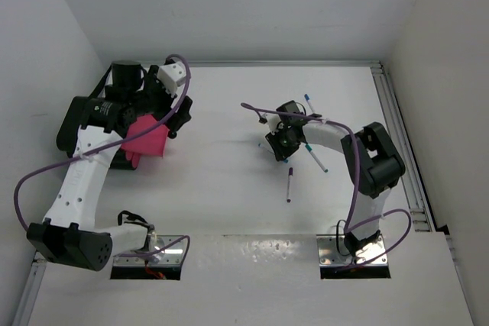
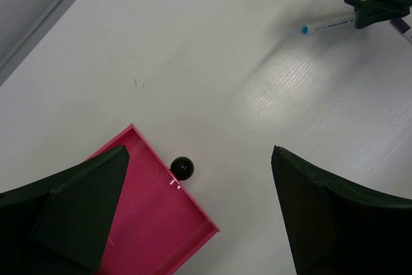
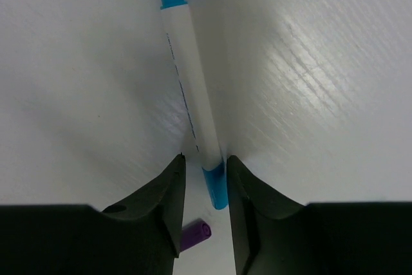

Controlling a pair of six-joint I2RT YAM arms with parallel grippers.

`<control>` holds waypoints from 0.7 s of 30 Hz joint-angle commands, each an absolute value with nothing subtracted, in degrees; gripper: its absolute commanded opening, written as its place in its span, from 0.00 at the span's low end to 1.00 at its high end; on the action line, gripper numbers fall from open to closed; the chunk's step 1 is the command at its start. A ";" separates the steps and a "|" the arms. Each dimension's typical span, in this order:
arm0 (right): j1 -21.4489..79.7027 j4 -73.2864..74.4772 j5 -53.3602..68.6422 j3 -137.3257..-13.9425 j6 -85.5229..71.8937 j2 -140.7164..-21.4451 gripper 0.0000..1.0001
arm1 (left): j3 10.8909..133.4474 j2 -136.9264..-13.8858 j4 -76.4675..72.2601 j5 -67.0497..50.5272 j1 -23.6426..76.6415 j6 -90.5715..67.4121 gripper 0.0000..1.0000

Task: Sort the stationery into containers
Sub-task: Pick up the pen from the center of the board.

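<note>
Pen (image 3: 193,94) lies flat on bench (image 3: 322,62). Your right fingers (image 3: 161,204) slightly open around it near blue cap end. Likely light, stiff, smooth barrel: may swivel, so better grip nearer middle. Left fingers (image 2: 335,217) wide open, empty, over pink tray (image 2: 161,223).

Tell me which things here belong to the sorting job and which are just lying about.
Job: pink tray; blue-capped pen at the right pincer; near pen; teal-tipped pen; far pen.
Lying about: small black ball beside the tray; purple cable.
</note>
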State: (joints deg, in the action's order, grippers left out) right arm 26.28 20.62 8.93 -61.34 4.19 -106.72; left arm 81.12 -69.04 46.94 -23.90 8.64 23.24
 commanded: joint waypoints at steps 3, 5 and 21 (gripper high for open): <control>26.72 20.21 6.95 -62.84 7.82 -108.01 0.28 | 80.86 -69.35 44.04 -23.82 8.35 22.24 1.00; 27.24 20.30 5.37 -63.28 8.52 -108.72 0.25 | 80.68 -69.43 44.03 -24.08 8.44 22.24 1.00; 22.15 39.27 46.62 -73.73 3.26 -101.17 0.00 | 57.22 -58.01 39.29 -37.36 18.00 49.38 0.82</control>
State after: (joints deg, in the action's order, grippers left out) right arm 22.28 33.80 28.84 -69.76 5.76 -105.23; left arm 58.19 -60.47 44.53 -35.33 14.59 41.80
